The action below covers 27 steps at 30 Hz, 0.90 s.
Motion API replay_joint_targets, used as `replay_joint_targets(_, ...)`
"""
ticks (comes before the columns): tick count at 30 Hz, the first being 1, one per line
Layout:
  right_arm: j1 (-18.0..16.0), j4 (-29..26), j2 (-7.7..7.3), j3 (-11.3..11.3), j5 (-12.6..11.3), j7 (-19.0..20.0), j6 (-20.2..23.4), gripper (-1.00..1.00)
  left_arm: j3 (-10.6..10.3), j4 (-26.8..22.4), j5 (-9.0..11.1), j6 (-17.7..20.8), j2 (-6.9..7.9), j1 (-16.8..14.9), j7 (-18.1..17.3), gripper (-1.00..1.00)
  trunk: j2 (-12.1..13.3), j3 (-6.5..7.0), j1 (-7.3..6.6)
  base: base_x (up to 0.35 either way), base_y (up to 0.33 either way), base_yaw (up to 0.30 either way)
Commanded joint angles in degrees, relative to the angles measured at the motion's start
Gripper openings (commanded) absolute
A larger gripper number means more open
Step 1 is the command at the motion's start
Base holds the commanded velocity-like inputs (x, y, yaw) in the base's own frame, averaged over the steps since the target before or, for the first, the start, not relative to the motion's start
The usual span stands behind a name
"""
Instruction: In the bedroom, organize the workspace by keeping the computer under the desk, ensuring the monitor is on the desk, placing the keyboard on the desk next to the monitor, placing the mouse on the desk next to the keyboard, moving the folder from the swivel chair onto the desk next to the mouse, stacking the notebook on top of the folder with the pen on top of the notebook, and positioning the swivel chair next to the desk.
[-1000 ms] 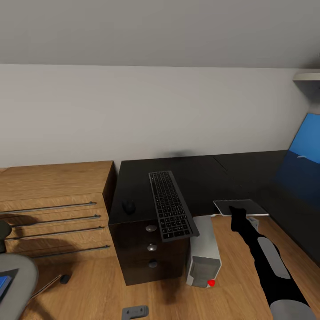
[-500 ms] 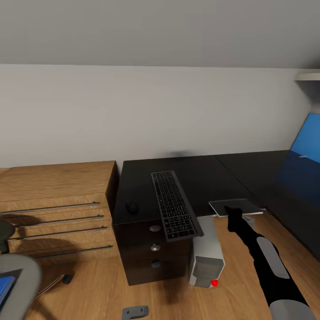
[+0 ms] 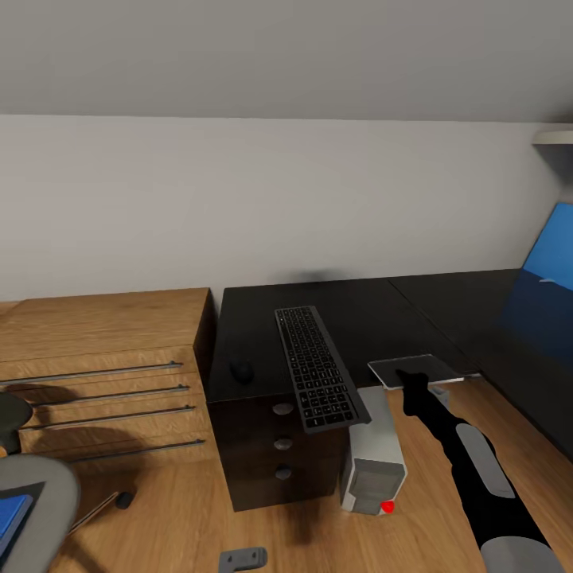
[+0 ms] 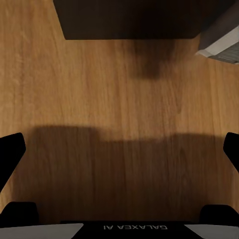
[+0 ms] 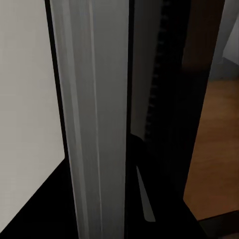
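Observation:
My right gripper [image 3: 412,380] is shut on the notebook [image 3: 434,366], a thin dark slab with a pale edge. It holds the notebook flat at desk-top height, over the gap beside the drawer block. The notebook's pale edge [image 5: 94,124] fills the middle of the right wrist view. The keyboard [image 3: 318,368] lies on the black desk [image 3: 366,310], its near end overhanging the front edge. The mouse [image 3: 241,368] sits to the keyboard's left. The computer [image 3: 372,465] stands under the desk. The swivel chair [image 3: 36,497] at bottom left carries the blue folder [image 3: 9,519]. My left gripper [image 4: 119,154] is open above the floor.
A light-wood drawer cabinet [image 3: 99,330] stands against the desk's left side. A blue panel [image 3: 551,251] rises at the right edge over the desk's right wing. A chair caster [image 3: 120,500] sits on the wood floor [image 4: 119,99].
The camera has drifted, sliding the whole scene slightly right. My right gripper has carried the notebook left, closer to the keyboard's near end.

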Motion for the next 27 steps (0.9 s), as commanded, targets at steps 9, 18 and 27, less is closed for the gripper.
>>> replay_joint_targets(9,0.0,-0.1,0.01,0.1,-0.6,-0.3,0.2,-1.00,-0.1,-0.1,0.5,0.1,0.01,0.0,0.4,1.00,0.0,-0.04,0.00,0.104,0.000,0.000)
replay_joint_targets(18,0.0,-0.1,0.01,1.7,-0.7,-0.3,0.2,-1.00,-0.1,-0.1,0.5,0.1,0.01,0.0,0.4,1.00,0.0,-0.04,0.00,0.095,0.062,0.000)
replay_joint_targets(27,0.0,-0.1,0.01,1.9,-0.7,-0.3,0.2,-1.00,-0.1,-0.1,0.5,0.1,0.01,0.0,0.4,1.00,0.0,-0.04,0.00,0.039,0.028,0.000)
